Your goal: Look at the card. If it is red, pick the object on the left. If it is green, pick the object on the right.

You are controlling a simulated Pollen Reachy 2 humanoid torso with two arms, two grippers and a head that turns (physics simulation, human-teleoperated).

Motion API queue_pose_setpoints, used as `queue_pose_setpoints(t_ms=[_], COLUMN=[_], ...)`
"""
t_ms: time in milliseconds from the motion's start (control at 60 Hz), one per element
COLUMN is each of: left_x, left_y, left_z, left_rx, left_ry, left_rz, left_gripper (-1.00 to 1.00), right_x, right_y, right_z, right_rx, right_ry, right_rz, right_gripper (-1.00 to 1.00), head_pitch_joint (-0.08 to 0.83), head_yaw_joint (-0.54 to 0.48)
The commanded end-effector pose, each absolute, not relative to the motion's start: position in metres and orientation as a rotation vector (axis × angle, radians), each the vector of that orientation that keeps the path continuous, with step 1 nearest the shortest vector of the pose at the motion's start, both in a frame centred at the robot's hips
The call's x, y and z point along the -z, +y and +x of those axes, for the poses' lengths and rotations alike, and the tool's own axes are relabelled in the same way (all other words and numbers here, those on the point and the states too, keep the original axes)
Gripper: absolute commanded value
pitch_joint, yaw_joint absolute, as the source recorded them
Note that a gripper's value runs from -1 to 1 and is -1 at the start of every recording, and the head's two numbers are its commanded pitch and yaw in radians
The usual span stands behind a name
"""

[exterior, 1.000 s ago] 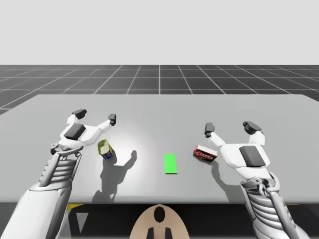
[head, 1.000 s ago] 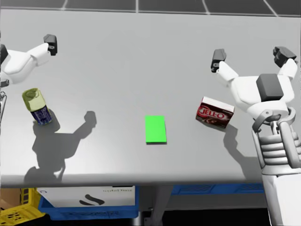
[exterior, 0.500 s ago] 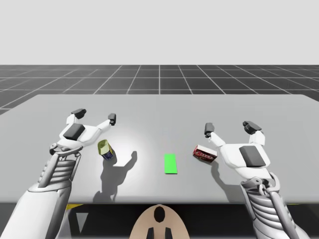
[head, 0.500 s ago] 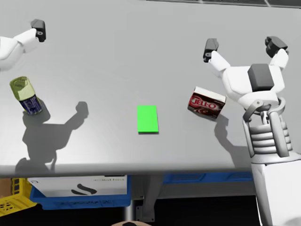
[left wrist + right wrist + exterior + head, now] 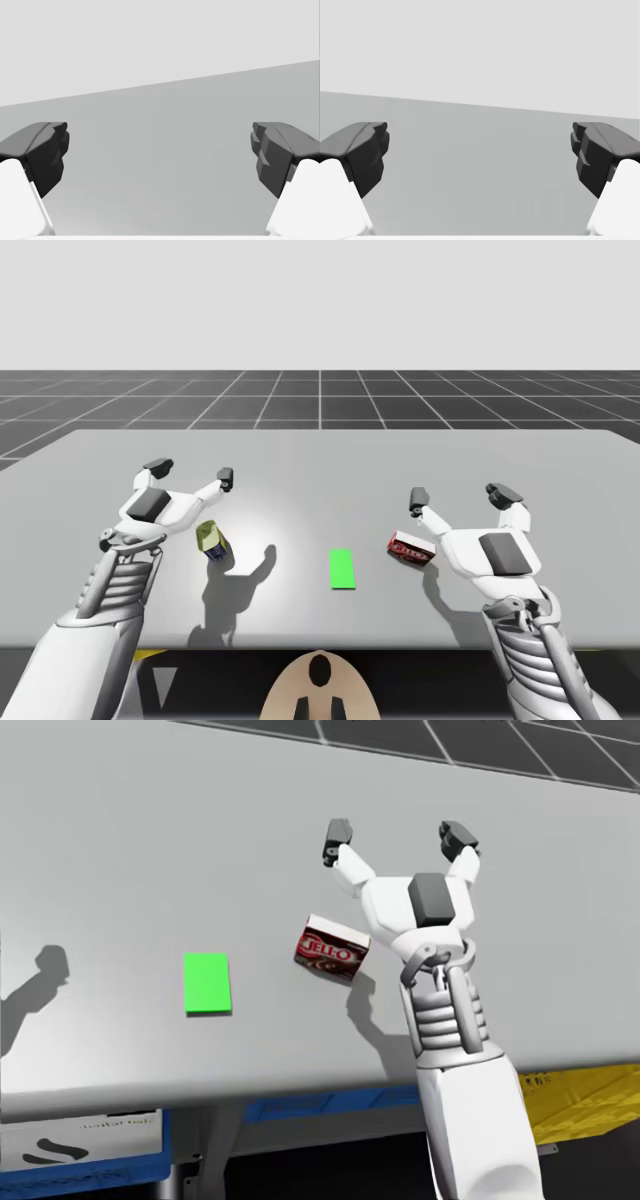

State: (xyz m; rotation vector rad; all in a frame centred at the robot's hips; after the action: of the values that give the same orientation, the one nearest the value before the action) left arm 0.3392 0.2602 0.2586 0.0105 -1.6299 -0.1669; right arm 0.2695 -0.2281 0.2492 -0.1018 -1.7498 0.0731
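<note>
- Green card (image 5: 342, 568): lies flat near the middle of the tabletop (image 5: 320, 455), in full view.
- Red box (image 5: 410, 549): lies at the card's 3 o'clock, apart from it and turned askew.
- My right tool (image 5: 460, 497): hangs at the box's 1 o'clock, released, with its fingers spread wide over bare tabletop; its palm sits just beside the box.
- Olive-topped can (image 5: 211, 540): at the card's 9 o'clock, well apart.
- My left tool (image 5: 191, 472): at the can's 12 o'clock, released, fingers wide.
- Blue bin (image 5: 330, 1105) and yellow crate (image 5: 585, 1095): under the tabletop's near edge.
</note>
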Motion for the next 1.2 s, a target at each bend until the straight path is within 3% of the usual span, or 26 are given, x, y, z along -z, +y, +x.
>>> queue_pose_setpoints(t_ms=[17, 233, 317, 400, 433, 550, 750, 983, 1200], left_x=[-0.258, -0.257, -0.257, -0.258, -0.258, -0.257, -0.254, -0.250, -0.250], left_y=[0.260, 0.261, 0.261, 0.262, 0.263, 0.263, 0.263, 0.261, 0.261], left_z=[0.339, 0.338, 0.337, 0.336, 0.336, 0.335, 0.335, 0.337, 0.339], left_rx=[0.165, 0.151, 0.141, 0.136, 0.133, 0.128, 0.123, 0.132, 0.134], left_ry=[-1.628, -1.625, -1.624, -1.626, -1.627, -1.623, -1.613, -1.603, -1.605], left_rz=[0.009, 0.006, 0.005, 0.005, 0.004, 0.003, 0.013, 0.025, 0.024], left_gripper=[-1.00, -1.00, -1.00, -1.00, -1.00, -1.00, -1.00, -1.00, -1.00], right_x=[-0.248, -0.249, -0.249, -0.252, -0.252, -0.250, -0.222, -0.187, -0.166], right_y=[-0.227, -0.224, -0.214, -0.204, -0.200, -0.189, -0.180, -0.168, -0.153], right_z=[0.269, 0.264, 0.253, 0.243, 0.237, 0.220, 0.192, 0.185, 0.196], right_rx=[-0.064, -0.049, -0.075, 0.014, 0.016, 0.031, 0.032, 0.095, 0.160], right_ry=[-1.745, -1.692, -1.688, -1.675, -1.666, -1.647, -1.566, -1.487, -1.437], right_rz=[-0.093, -0.056, -0.047, 0.006, -0.055, -0.056, 0.026, -0.001, 0.002], right_gripper=[-1.00, -1.00, -1.00, -1.00, -1.00, -1.00, -1.00, -1.00, -1.00], head_pitch_joint=[0.741, 0.729, 0.724, 0.722, 0.721, 0.715, 0.711, 0.712, 0.709], head_yaw_joint=[-0.33, -0.32, -0.32, -0.32, -0.32, -0.32, -0.32, -0.33, -0.33])
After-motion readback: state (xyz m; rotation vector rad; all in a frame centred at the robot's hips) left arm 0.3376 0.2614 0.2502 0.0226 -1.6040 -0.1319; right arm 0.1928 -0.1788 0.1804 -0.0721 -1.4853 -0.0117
